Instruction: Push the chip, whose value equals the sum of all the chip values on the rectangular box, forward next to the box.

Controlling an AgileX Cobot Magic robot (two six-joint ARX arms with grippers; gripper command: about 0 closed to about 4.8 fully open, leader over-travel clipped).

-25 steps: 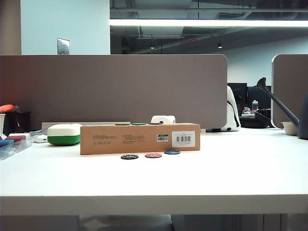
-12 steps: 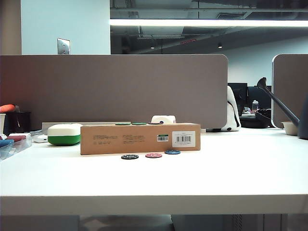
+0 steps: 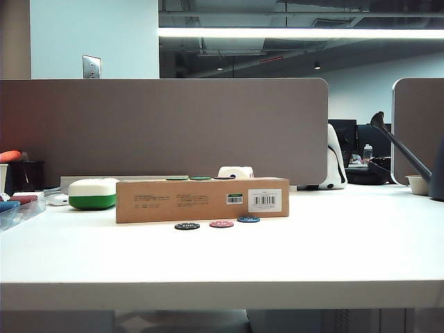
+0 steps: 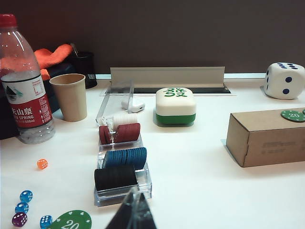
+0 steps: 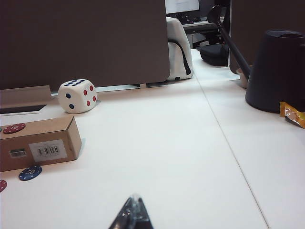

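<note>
Left gripper [image 4: 135, 213]: tips pressed together, holding nothing, above clear rack of red, blue, black chips [image 4: 121, 164]. Right gripper [image 5: 132, 212]: tips likewise together, over bare white table [image 5: 190, 157]. Small blue round chip [image 5: 30, 172], marked "50", lies just in front of long brown cardboard box [image 5: 40, 142] near white barcode label [image 5: 47, 150]. Green chip [image 4: 293, 115] on box reads "20".

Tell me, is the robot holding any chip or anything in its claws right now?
No, nothing is held. The left gripper and right gripper both look closed and empty, hanging above the table, far from the blue chip.
</note>
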